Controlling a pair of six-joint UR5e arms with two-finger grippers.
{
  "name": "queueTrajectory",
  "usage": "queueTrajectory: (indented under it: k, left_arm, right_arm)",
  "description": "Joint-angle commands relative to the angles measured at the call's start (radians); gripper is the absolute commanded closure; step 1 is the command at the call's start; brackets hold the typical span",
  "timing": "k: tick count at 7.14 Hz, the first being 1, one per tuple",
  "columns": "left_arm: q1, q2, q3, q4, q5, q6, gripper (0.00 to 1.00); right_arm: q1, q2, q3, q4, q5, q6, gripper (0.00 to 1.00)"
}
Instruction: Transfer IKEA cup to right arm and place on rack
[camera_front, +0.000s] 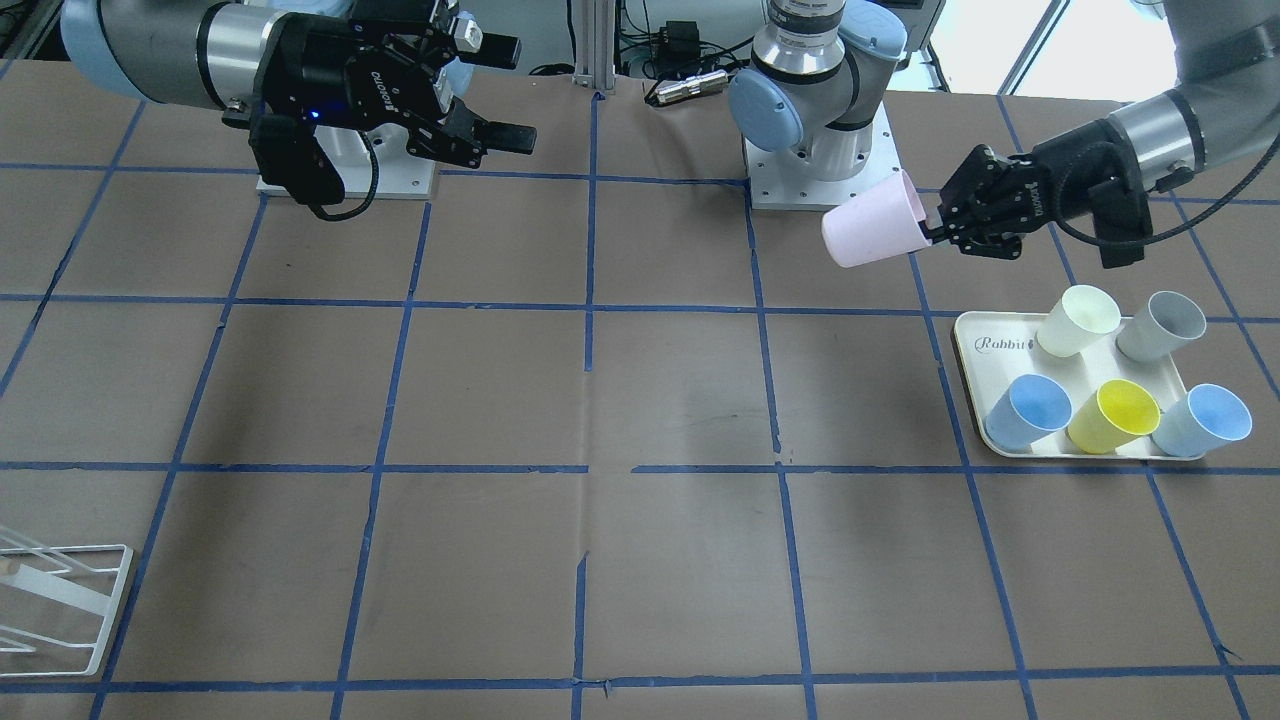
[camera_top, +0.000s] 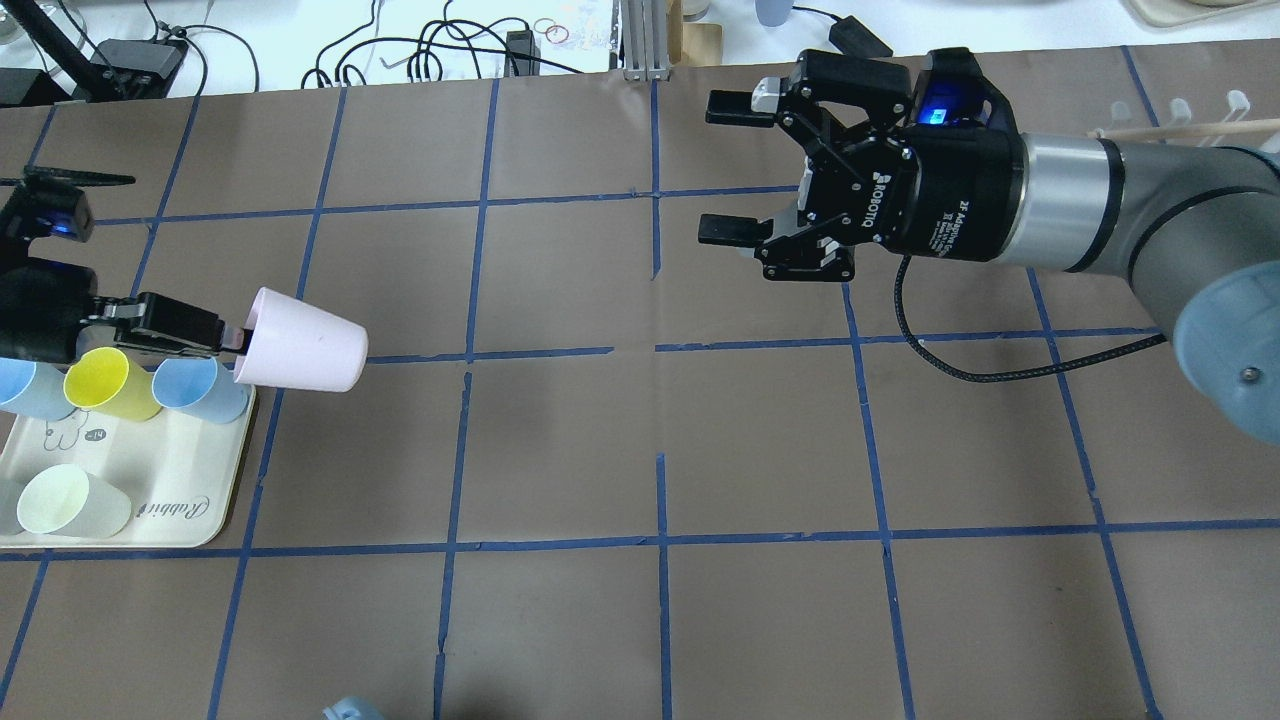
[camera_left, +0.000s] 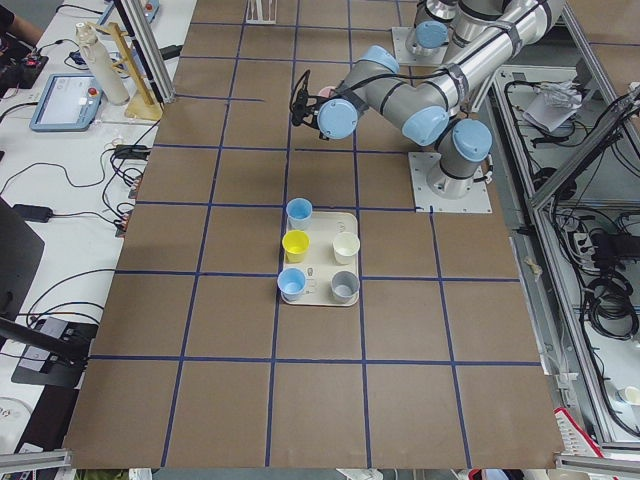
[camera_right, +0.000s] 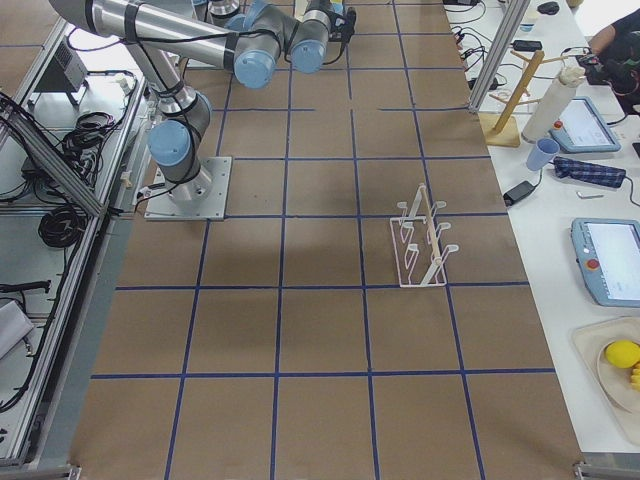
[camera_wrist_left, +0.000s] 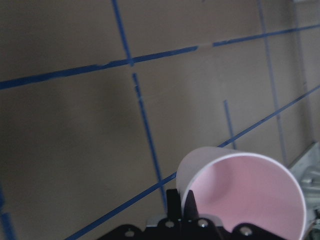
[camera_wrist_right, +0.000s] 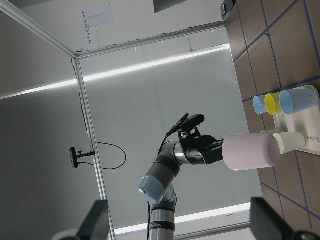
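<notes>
IKEA cup (camera_front: 872, 232): pink, horiz., midair | rack (camera_right: 421, 243): wht, standing | right arm (camera_top: 1060, 215): fingers (camera_top: 735, 105) apart

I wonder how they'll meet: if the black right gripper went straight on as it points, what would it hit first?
Likely the left arm, behind the gripper that holds the pale pink plastic cup sideways; the camera on the right gripper shows the arm nearly ahead, slightly off-centre. Depth unclear.

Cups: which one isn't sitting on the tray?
The pale pink cup. The left gripper holds it tipped sideways in the air by its rim; the other five cups stand on the cream tray.
</notes>
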Motion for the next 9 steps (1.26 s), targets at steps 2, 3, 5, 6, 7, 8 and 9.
queueTrajectory:
  k: [2, 3, 5, 6, 7, 8, 9]
  left_arm:
    - [-0.219, -0.008, -0.005, -0.158, -0.389, -0.015, 1.0]
    - [-0.312, -0.014, -0.01, -0.159, -0.506, -0.018, 1.0]
    - [-0.408, -0.013, -0.014, -0.159, -0.63, -0.059, 1.0]
    - [-0.439, -0.016, -0.013, -0.156, -0.692, -0.066, 1.0]
    - [-0.474, -0.016, -0.011, -0.149, -0.746, -0.082, 1.0]
    - [-0.502, -0.016, -0.003, -0.149, -0.784, -0.092, 1.0]
    - [-0.502, -0.014, -0.008, -0.149, -0.784, -0.09, 1.0]
  right_arm:
    - [0.001, 0.009, 0.003, 0.003, 0.062, -0.074, 0.0]
    - [0.001, 0.0, 0.004, 0.008, 0.059, -0.066, 0.0]
    - [0.001, -0.002, 0.001, 0.009, 0.052, -0.066, 0.0]
    - [0.001, -0.002, 0.001, 0.015, 0.059, -0.065, 0.0]
    - [0.001, 0.006, 0.001, 0.017, 0.061, -0.066, 0.0]
    - [0.001, 0.012, 0.001, 0.017, 0.064, -0.066, 0.0]
    - [0.001, 0.012, 0.001, 0.018, 0.065, -0.039, 0.0]
